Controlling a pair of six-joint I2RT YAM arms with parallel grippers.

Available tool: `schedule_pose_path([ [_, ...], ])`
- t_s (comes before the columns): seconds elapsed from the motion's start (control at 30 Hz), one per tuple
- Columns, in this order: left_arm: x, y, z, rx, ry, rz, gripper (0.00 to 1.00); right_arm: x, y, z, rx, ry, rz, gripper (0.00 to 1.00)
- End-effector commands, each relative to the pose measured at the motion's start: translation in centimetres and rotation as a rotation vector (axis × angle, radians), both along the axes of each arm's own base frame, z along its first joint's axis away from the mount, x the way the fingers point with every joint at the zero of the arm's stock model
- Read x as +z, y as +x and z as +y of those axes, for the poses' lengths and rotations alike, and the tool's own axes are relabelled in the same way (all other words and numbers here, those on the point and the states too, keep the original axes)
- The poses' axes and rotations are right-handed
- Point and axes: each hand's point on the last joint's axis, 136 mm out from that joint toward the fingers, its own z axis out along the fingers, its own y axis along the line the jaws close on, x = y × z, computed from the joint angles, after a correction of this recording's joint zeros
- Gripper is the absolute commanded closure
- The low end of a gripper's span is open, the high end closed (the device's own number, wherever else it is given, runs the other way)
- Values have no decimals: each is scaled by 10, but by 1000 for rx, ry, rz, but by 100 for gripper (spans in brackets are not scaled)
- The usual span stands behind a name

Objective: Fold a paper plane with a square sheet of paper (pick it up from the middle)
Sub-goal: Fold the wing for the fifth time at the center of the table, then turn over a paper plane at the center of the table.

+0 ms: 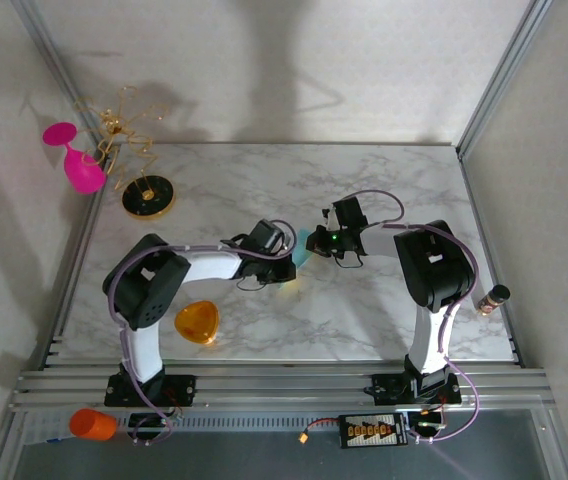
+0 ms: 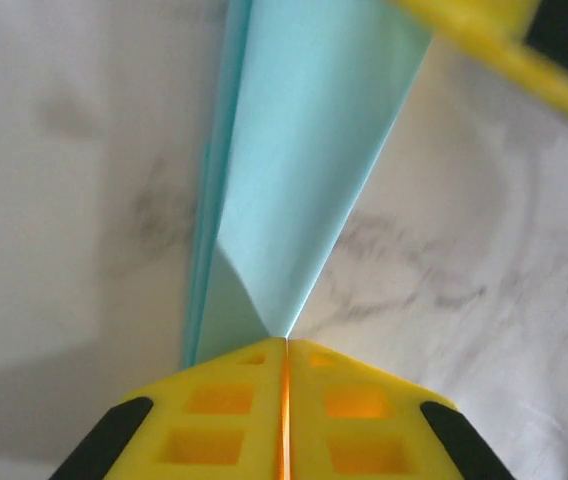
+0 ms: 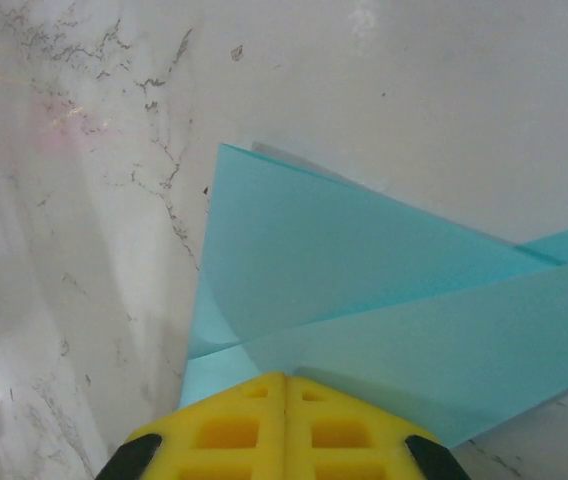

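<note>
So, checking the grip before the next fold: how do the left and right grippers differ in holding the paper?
The left gripper pinches the folded teal paper at a narrow tip; the right gripper bites a broad layered edge. The left gripper reaches in from the left, the right gripper from the opposite side. Both are yellow-fingered and shut on the paper.

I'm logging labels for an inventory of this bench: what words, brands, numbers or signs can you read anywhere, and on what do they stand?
No text here can be read.
folded teal paper: plain, no print on the faces that show.
black board at the near edge: yellow marks, too small to read.
brown bottle at the table's right edge: any label is too small to read.
</note>
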Motion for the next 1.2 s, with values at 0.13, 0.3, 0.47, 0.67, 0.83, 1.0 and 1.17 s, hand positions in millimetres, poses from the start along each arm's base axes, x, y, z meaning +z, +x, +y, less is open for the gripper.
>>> schedule_pose_path([
  [0.13,-10,-57,43,-72,176,122,86,-38,-12,-25,-48,-147,87,100],
  [0.3,36,-8,34,18,111,-32,81,-2,2,-12,-15,-97,12,99],
  [0.47,75,42,63,189,97,-181,63,54,13,-4,-13,-81,-89,83],
  [0.67,103,73,121,360,162,-328,29,71,7,-22,-131,-224,-100,57],
  [0.83,115,83,163,463,219,-423,7,72,0,-30,-249,-379,-87,44],
  [1.0,124,85,189,541,197,-482,1,67,-2,-17,-327,-484,-77,27],
  [1.17,121,84,197,529,162,-466,1,53,-6,-5,-401,-610,-64,26],
])
